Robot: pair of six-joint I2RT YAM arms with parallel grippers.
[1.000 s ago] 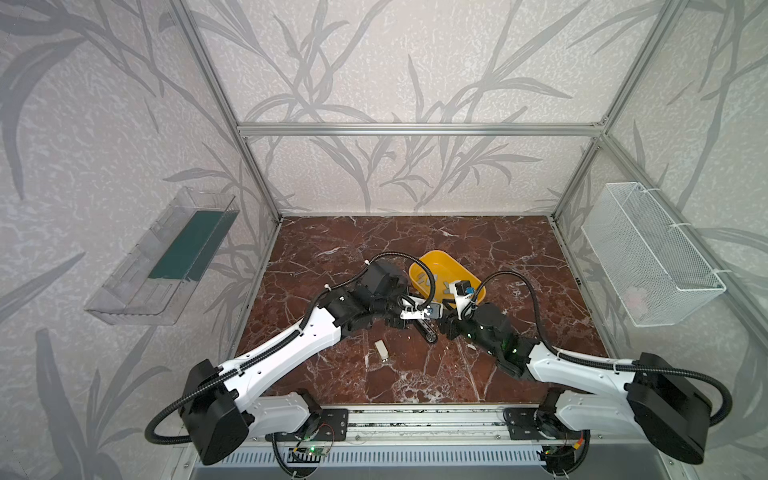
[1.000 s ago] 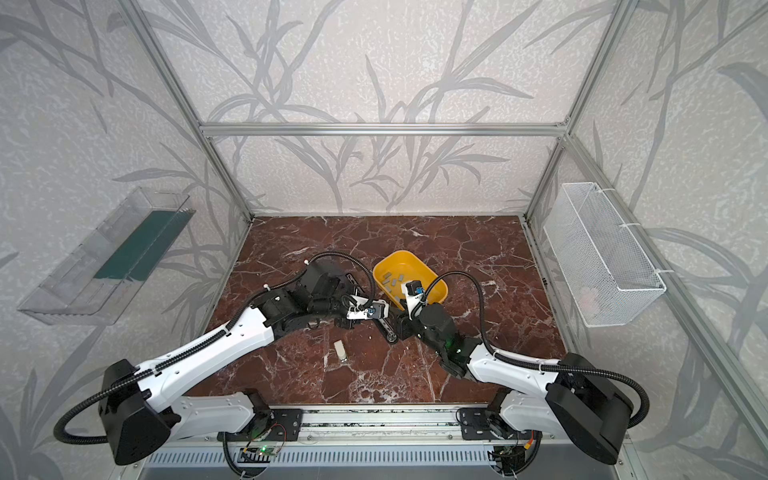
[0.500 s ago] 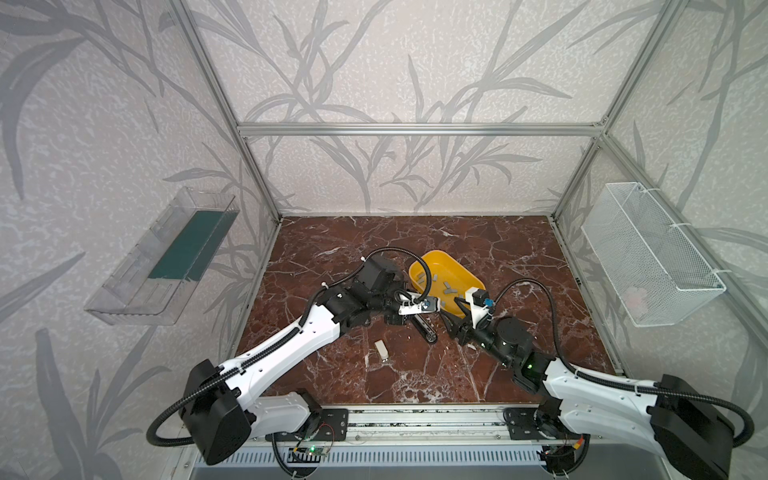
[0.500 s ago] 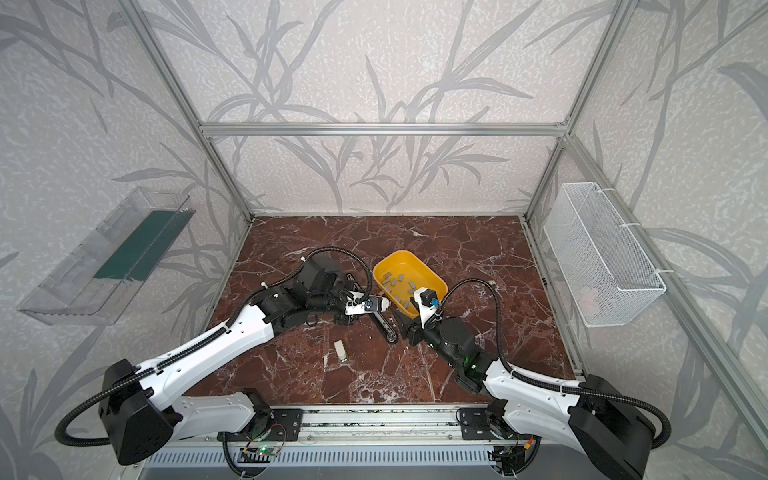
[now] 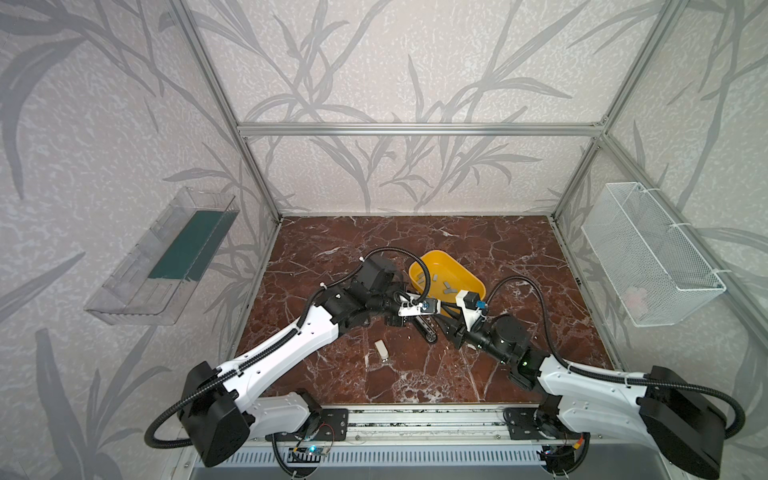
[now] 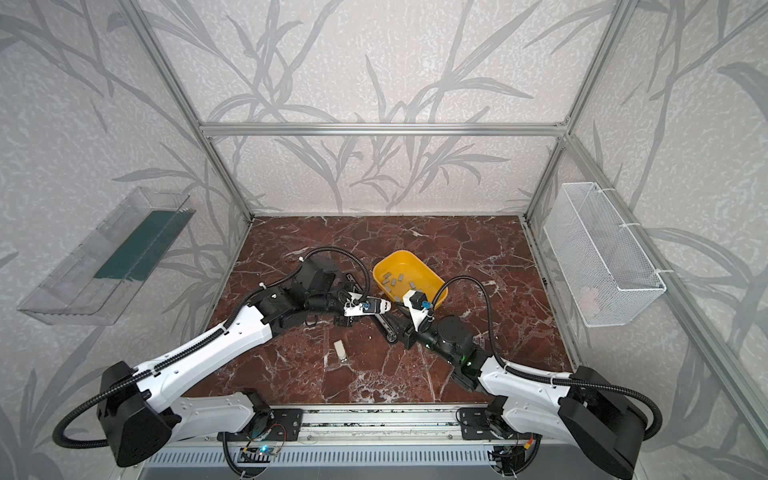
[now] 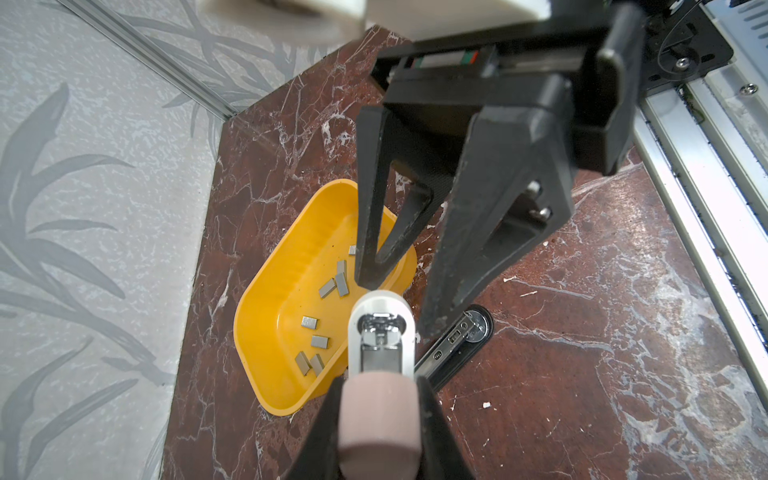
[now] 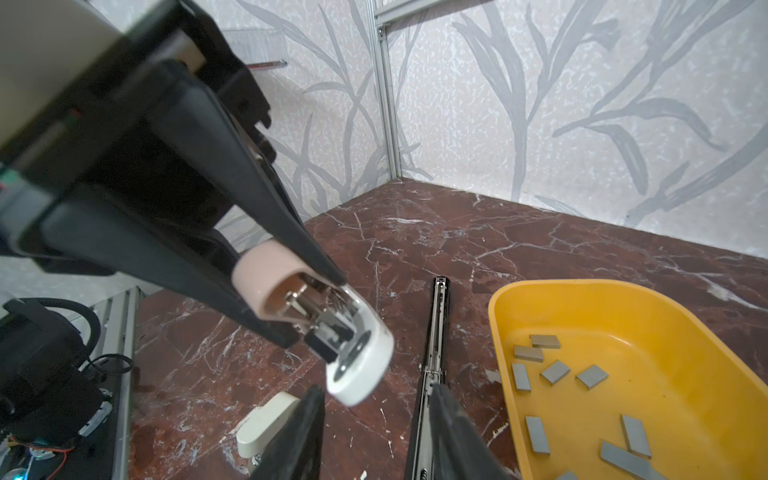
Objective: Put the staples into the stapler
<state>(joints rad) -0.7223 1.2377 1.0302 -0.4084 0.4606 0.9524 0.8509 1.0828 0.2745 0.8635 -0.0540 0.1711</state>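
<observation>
Pinches stapler [image 7: 381, 328] in left tool [image 7: 378, 384], off the surface [image 8: 540, 249]. Hovers right tool [image 8: 376, 392] spread over black rail [image 8: 436, 332]. Finds staples [image 8: 555, 371] loose in yellow tray [image 8: 673, 340] near surface centre, beside rail.

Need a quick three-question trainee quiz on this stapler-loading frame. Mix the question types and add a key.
1. Multiple choice: what clamps the pink-and-white stapler? A) the left gripper. B) the right one. C) nothing, it lies on the table.
2. True or false: the staples lie loose inside the yellow tray.
3. Fill in: the jaws of the right gripper stand ____, with nothing held between them.

Key: 1 A; 2 true; 3 open.
</observation>
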